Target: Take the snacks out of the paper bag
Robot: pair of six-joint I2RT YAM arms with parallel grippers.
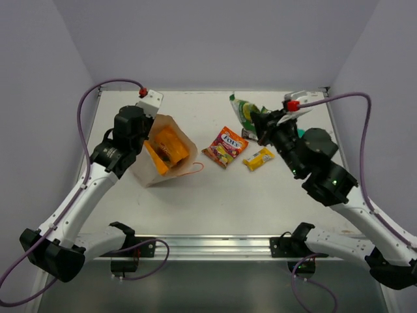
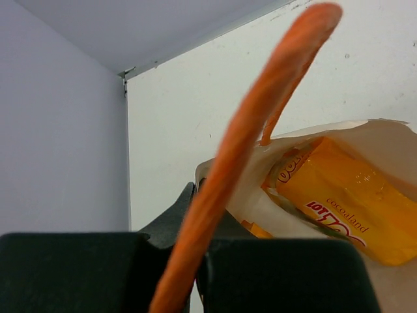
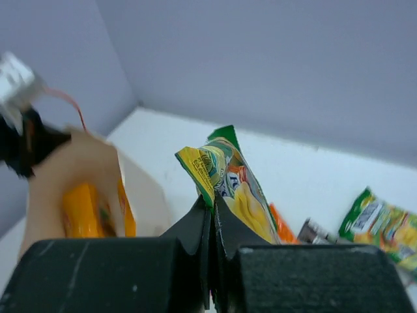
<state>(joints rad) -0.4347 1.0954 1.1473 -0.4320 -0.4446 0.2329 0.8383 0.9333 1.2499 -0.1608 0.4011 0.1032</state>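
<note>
The paper bag, gripped by the left pincer, holds an orange packet; the right pincer clamps a green packet.

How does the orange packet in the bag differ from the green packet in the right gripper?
The orange packet lies inside the paper bag; the green packet is out of it. No gripper holds the orange packet; the shut right gripper pinches the green packet by one edge. Both are glossy snack packets.
</note>
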